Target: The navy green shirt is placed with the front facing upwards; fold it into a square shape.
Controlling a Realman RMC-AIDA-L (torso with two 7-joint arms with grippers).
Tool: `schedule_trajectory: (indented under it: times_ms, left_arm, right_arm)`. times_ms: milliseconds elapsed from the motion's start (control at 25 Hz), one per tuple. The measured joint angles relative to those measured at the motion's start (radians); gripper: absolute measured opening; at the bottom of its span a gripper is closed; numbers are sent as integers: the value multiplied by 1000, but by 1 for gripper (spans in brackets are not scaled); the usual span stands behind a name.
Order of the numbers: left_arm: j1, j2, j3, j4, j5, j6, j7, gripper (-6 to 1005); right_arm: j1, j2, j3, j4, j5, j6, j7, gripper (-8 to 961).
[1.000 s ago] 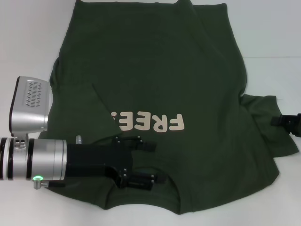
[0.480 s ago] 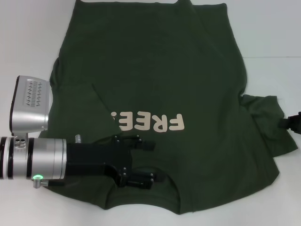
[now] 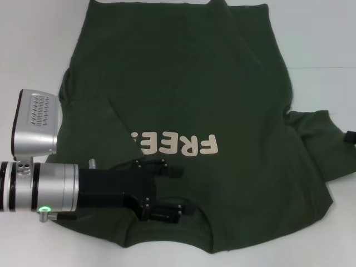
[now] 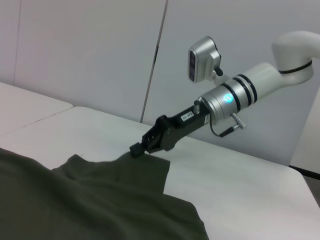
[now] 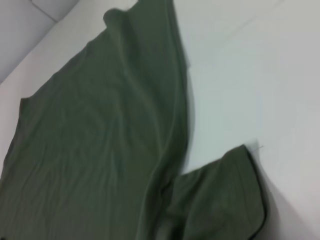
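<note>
Navy green shirt [image 3: 222, 89] lettering reads "FREE", upside down

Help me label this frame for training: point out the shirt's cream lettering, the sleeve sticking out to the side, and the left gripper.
cream lettering [image 3: 179, 144], head view, middle of the letters.
sleeve [image 3: 320, 142], head view, middle of its cloth.
left gripper [image 3: 173, 192], head view, between its fingertips, over the shirt.

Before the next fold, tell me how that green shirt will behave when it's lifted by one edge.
The navy green shirt will probably drape limply: its cloth lies in soft creases on the table. The sleeve at the right gripper already sags and wrinkles, so it should bunch. It looks light, likely dragging rather than sliding as one sheet.
</note>
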Motion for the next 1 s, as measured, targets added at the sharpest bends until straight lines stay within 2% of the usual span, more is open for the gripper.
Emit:
schedule_trajectory:
  times_ms: [160,400,760,1000]
  left_arm:
    - [0,0,-2,0,0,0,0,877]
    - [0,0,-4,0,0,0,-4,877]
    - [0,0,-5,0,-4,0,-8,878]
    - [-2,0,-7,0,-8,-1,-10,877]
  right_arm:
    - [12,-31,-3,-6,-2,2,19,5]
    - [33,-61,-7,-10,-3,3,23,6]
    - [74,-80,-13,-12,-21,-5,23,7]
    - [106,-84,-17,-15,-28,-32,22,8]
